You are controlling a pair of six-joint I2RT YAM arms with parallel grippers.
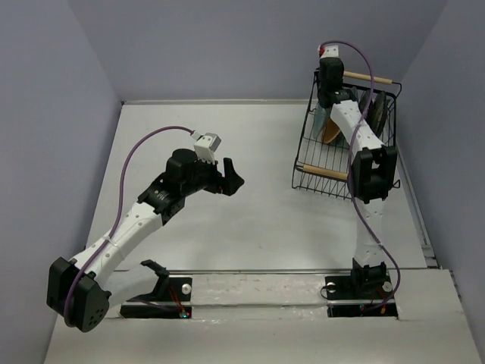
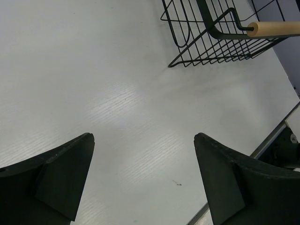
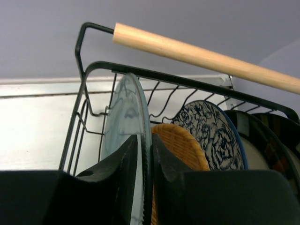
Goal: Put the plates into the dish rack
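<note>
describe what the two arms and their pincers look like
The left arm and right arm both have white links between chunky black joints, on black bases. A purple cable loops along each. The left pincer and right pincer each have two thick matte black fingers tapering toward the tips. The left wrist carries a small silver-white box; the right wrist shows a red spot.

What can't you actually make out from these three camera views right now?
Right wrist view: the right gripper straddles the rim of the teal plate; whether it clamps is unclear, and its fingers hide the plate's bottom.
Top view: the right arm covers that gripper and most plates in the dish rack.
Right wrist view: the striped plates are cut off at the right edge.
Left wrist view: only a dish rack corner shows.
</note>
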